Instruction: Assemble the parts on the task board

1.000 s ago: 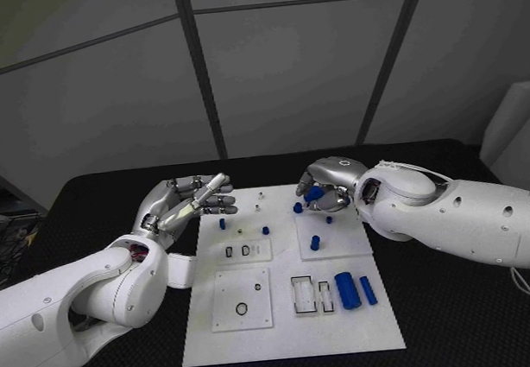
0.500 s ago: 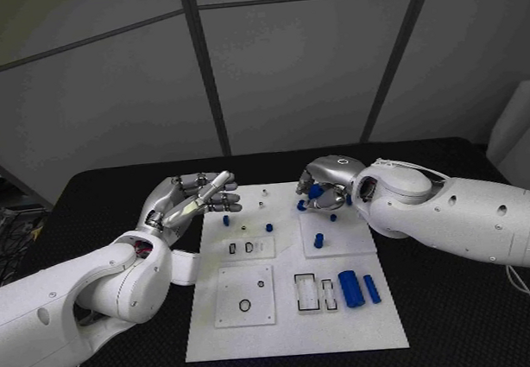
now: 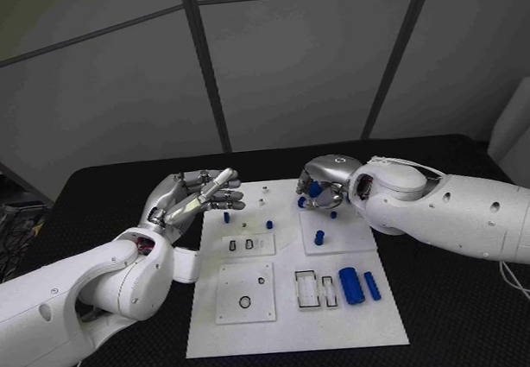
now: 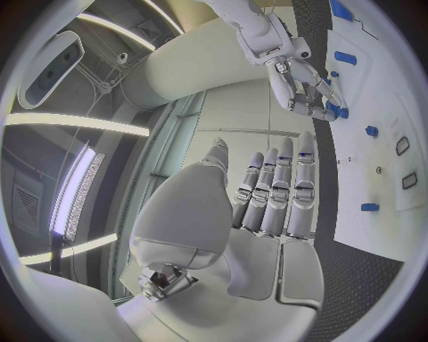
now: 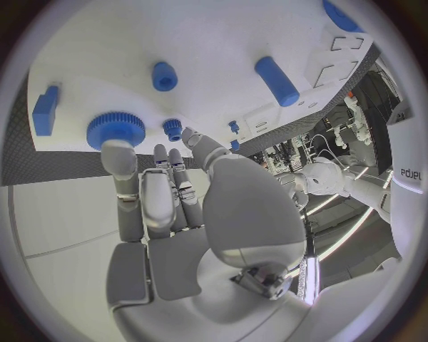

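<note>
The white task board [image 3: 297, 332] lies in the middle of the black table. My right hand [image 3: 322, 187] hangs over its far right corner, fingers pointing down. One fingertip [image 5: 118, 153] touches the rim of a blue gear [image 5: 116, 128] that lies flat on the board, and the thumb stays apart from it. A smaller blue gear [image 5: 172, 127] sits beside it. My left hand [image 3: 192, 203] hovers over the board's far left edge with its fingers [image 4: 277, 192] straight and side by side, holding nothing.
Two blue cylinders [image 3: 350, 285] [image 3: 370, 285] lie at the board's right, next to rectangular slots [image 3: 305, 289]. A short blue piece [image 3: 320, 237] and small pegs [image 3: 227, 216] [image 3: 269, 226] stand further back. A black ring [image 3: 244, 303] lies on a clear plate.
The whole picture has shifted a little, so the camera moved. Relative to the board both hands keep their places, the right one still over the gear.
</note>
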Action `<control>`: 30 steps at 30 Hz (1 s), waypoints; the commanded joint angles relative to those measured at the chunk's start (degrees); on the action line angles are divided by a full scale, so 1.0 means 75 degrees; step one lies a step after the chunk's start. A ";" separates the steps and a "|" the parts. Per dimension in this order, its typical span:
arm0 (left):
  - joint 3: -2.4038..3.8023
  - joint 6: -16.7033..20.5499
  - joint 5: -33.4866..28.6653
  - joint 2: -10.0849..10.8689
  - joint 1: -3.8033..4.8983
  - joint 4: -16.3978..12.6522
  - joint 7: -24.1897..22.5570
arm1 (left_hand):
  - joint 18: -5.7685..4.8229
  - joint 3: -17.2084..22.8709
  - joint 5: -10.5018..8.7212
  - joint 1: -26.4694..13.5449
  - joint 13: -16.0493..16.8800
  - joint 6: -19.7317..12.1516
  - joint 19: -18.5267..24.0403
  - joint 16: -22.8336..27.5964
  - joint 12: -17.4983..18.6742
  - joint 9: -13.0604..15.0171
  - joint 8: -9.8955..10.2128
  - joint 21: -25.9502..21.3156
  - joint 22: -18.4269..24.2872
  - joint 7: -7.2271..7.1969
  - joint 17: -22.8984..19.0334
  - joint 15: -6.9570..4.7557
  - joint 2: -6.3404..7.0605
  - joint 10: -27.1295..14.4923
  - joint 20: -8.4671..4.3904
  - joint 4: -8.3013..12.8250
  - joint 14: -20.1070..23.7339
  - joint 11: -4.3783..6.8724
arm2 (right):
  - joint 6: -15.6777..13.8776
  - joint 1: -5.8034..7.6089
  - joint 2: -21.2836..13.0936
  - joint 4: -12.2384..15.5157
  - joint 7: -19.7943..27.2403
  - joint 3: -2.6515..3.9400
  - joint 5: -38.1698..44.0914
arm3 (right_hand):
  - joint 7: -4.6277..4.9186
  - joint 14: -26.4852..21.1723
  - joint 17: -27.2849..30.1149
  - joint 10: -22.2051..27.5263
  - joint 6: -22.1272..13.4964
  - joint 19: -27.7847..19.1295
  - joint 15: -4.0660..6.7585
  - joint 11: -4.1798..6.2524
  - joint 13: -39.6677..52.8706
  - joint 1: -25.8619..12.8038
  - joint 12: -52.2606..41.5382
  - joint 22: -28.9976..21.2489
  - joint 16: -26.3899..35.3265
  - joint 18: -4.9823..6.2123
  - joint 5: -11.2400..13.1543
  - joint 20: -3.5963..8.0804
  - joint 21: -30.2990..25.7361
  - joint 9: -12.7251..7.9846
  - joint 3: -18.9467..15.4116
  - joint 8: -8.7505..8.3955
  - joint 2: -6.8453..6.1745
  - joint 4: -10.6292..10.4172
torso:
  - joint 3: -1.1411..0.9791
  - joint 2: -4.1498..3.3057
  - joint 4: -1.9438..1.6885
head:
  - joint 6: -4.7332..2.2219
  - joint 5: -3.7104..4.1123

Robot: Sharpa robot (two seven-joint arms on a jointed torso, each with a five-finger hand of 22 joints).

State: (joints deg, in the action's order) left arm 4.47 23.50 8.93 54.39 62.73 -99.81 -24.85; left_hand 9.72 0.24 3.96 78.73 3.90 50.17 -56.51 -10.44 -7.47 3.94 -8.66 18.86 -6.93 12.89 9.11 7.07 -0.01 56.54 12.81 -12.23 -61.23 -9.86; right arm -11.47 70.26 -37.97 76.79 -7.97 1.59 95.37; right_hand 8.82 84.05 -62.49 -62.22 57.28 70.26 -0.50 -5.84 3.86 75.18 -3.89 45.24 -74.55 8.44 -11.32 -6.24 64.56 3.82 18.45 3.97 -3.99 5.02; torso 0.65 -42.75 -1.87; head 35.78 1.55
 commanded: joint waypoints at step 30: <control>0.0006 -0.0145 0.0003 -0.0034 0.0008 0.0046 -0.0050 | 0.0101 -0.0014 -0.0030 0.0058 -0.0002 0.0055 -0.0040 0.0033 0.0044 -0.0013 0.0030 -0.0011 0.0019 0.0061 0.0017 0.0000 -0.0023 0.0034 0.0001 0.0022 -0.0030 -0.0043 | 0.0435 0.0019 0.0248 -0.0268 0.0000 0.0003 0.0031 | 0.0011 0.0269 -0.0174 -0.0288 0.0038 0.0015 -0.0006 0.0047 0.0018 0.0120 -0.0063 0.0246 -0.0216 -0.0111 0.0026 -0.0014 0.0279 0.0013 0.0325 -0.0004 0.0077 -0.0113 | 0.0003 -0.0019 0.0004 | 0.0158 -0.0038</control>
State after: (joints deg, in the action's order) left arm 4.47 23.28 8.92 54.20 62.74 -99.46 -24.88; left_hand 9.72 0.24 3.96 78.73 3.90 50.17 -56.51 -10.44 -7.47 3.90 -8.66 18.86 -6.83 12.89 9.14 7.07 -0.01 56.53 12.81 -12.24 -61.22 -9.86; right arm -8.87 70.26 -36.18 74.82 -8.06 1.58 95.42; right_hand 8.82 84.05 -63.72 -63.89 57.28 70.25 -0.50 -5.42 3.96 75.63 -4.14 47.01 -75.81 8.45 -11.32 -6.24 66.29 3.87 20.59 3.97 -3.53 4.17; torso 0.65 -42.90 -1.85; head 36.91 1.30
